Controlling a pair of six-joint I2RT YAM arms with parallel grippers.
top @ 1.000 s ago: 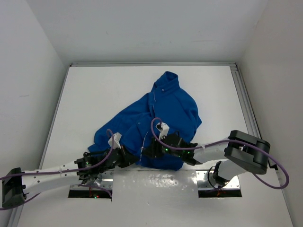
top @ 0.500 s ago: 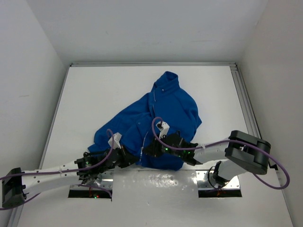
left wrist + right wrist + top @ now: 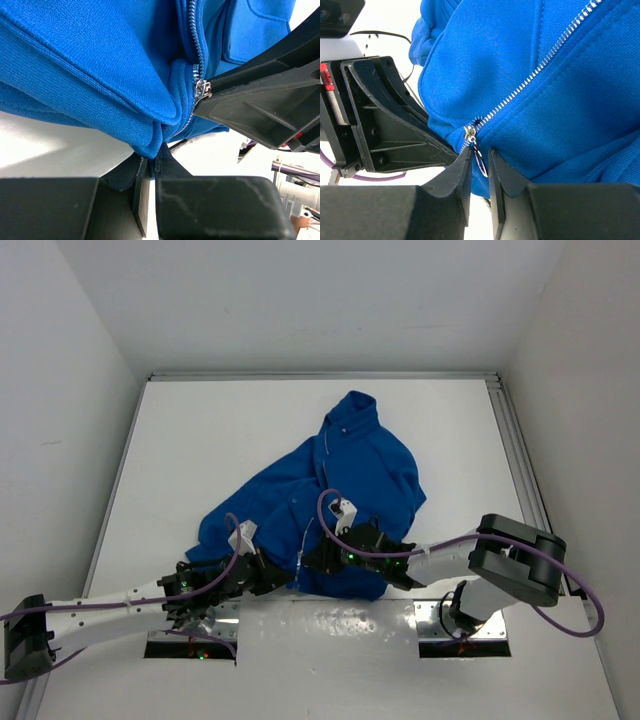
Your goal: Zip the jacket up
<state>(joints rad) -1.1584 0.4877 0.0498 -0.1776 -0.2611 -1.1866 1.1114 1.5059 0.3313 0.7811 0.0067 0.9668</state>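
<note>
Your right elbow (image 3: 512,562) sits slightly further left than a second ago, right gripper (image 3: 480,156) nearly closed on the zipper pull (image 3: 481,165), left gripper (image 3: 151,167) pinching the jacket (image 3: 360,470) hem, garment crumpled on the table (image 3: 200,440), near edge.

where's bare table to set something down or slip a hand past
Bare table left of the jacket up to the far edge, and right of it. Crowded at the near hem, where left gripper and right gripper meet.
</note>
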